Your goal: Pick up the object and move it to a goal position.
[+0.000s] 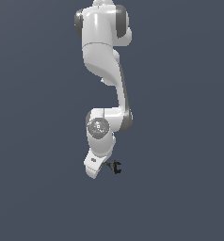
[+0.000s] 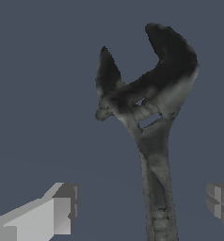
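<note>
The object is a small dark wrench (image 1: 116,167) lying just beside the white hand, on the exterior view's right of it. In the wrist view the wrench (image 2: 154,141) is large, with its greyish handle running between my fingers and its black C-shaped jaw pointing away. My gripper (image 1: 109,165) is low over it and open (image 2: 141,209). One finger (image 2: 57,214) and the other finger (image 2: 220,204) stand on either side of the handle, with gaps on both sides. Neither finger touches the handle.
The white arm (image 1: 104,56) reaches down from the top of the exterior view. A plain dark grey-blue surface (image 1: 180,141) surrounds the wrench. No goal marker shows.
</note>
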`<state>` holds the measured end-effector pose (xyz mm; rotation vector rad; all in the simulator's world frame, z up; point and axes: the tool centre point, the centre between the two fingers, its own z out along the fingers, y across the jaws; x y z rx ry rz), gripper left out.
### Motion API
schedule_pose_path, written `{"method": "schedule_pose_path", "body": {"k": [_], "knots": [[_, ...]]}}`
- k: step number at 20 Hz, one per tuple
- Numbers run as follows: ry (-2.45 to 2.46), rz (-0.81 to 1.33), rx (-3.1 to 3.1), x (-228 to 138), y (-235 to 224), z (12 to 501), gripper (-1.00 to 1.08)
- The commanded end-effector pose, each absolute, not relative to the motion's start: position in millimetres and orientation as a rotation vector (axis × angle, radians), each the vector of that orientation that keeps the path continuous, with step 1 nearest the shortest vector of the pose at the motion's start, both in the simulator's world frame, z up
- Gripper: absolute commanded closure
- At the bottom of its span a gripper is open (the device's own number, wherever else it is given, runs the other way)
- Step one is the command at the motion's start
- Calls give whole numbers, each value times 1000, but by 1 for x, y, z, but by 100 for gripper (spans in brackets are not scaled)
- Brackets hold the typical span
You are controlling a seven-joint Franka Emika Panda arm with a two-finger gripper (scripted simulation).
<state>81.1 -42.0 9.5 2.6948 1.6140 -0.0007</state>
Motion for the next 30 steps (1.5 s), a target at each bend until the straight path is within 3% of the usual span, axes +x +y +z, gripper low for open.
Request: {"method": "schedule_pose_path", "body": {"k": [1, 2, 18, 30], "knots": [[1615, 0, 2695, 82, -42, 8, -92], [1615, 0, 2695, 82, -42, 8, 108], [1618, 1, 2693, 78, -38, 10, 108], [1617, 1, 2694, 40, -22, 10, 108]]}}
